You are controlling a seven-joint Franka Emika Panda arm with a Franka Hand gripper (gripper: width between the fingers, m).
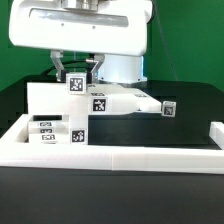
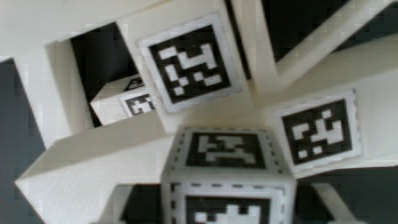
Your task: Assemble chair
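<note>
Right, nearest in the exterior view: a long low white wall [image 1: 120, 160] runs across the front, w/ short returns going back at both ends. Behind it lies the black table [image 1: 190, 125].

On the exterior view's left, just inside the wall, sits a group of low white blocks [image 1: 58, 130]. They're chair parts, w/ three b/w tags on their near faces. Right behind them a taller white slab [image 1: 45, 100] stands upright.

From approx mid-table a flat white plate [image 1: 128, 100] stretches toward the exterior view's right, w/ a tag at its left end. A small block [image 1: 168, 108], also tagged, sits at the plate's right tip. Touching or just beside, can't tell which. So the chair is in pieces, spread from left to centre-right of the table.

A bit farther back, the gripper [image 1: 80, 68] hangs over the parts, around a tagged piece [image 1: 73, 85] by the slab's top right corner. Dark fingers show either side of it, but can't tell if they're clamped on the piece or standing apart.

The wrist view is v. close, filled w/ white parts & tags: a square post [image 2: 222, 185] w/ tags on two faces, plus angled bars around it. Both fingers can be made out there.

Farthest back: the big white arm [image 1: 90, 25], then a green backdrop [image 1: 190, 45].
</note>
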